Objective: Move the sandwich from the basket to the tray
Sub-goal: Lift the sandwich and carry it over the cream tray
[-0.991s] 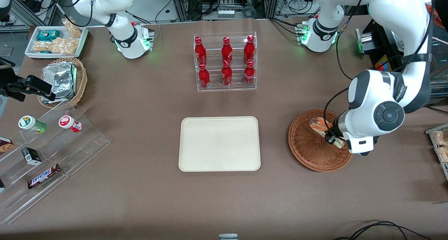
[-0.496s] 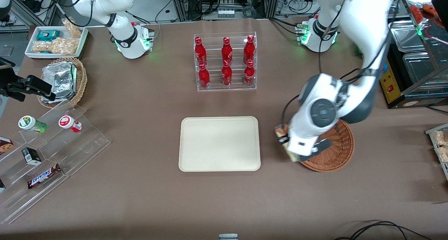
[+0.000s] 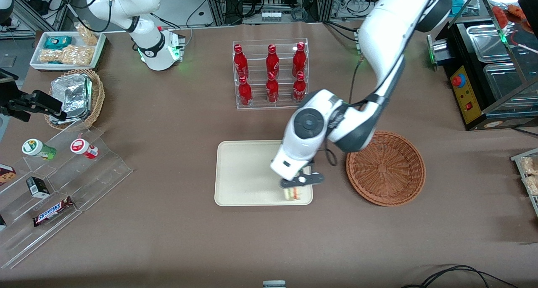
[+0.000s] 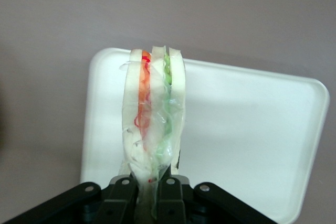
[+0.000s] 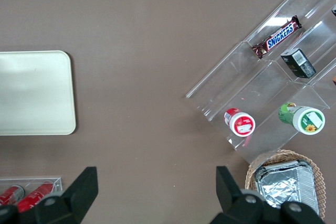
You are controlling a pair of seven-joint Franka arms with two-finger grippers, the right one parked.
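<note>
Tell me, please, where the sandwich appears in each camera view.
Front view: the sandwich hangs from the tool over the tray, at its edge nearest the front camera.
Left wrist view: the sandwich is clamped upright, tray beneath.
Right wrist view: not in it.
Shared landmark: the tray.

One legible marking: the brand "SNICKERS", white-edged blue block letters on the brown wrapper of a chocolate bar (image 3: 53,210) lying on the lowest step of the clear acrylic stand (image 3: 103,170); the right wrist view confirms the same word on the bar (image 5: 276,36). The red bottles (image 3: 272,73) carry white script, not readable. The red-lidded cup (image 5: 239,122), the green-lidded cup (image 5: 302,119) and the small dark box (image 5: 297,62) bear labels whose print cannot be read. The gripper (image 3: 294,190), clamped on the sandwich (image 4: 153,114) over the tray (image 3: 243,170), shows no marking, nor does the clear wrap
</note>
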